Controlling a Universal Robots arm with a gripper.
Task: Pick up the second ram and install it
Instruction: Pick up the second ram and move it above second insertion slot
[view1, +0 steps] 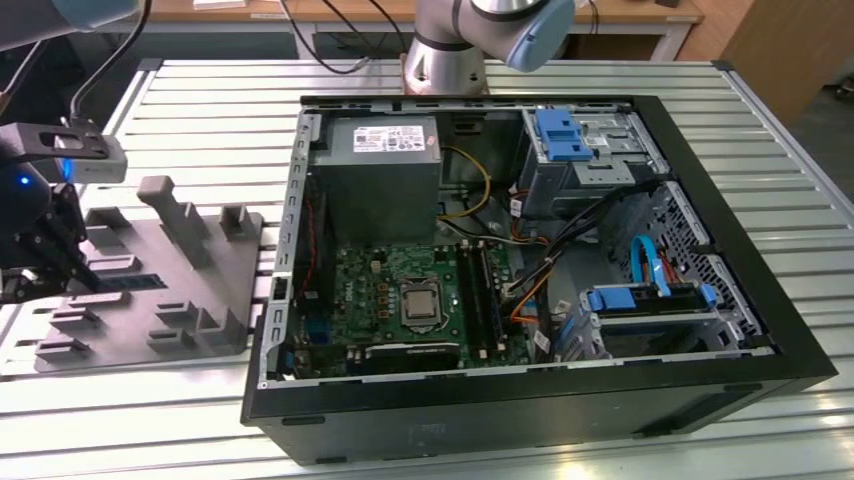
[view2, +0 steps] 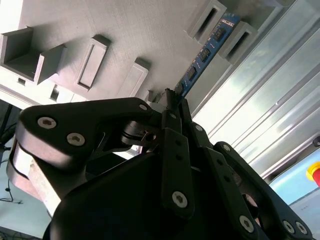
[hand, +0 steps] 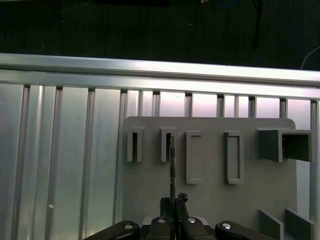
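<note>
Black gripper (hand: 173, 202) pinched the second ram (hand: 172, 162) between closed fingertips; the ram was held on edge above the grey fixture tray (hand: 210, 197). Tray and open computer case (view1: 534, 405) rested on a ribbed aluminium table (view1: 147, 405); wooden furniture (view1: 781, 60) stood beyond.

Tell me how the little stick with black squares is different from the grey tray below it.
The ram stick is thin and bluish with black chips; the grey tray is broad and plain. The ram stick is held on edge; the grey tray lies flat. Both are beside the computer case.
</note>
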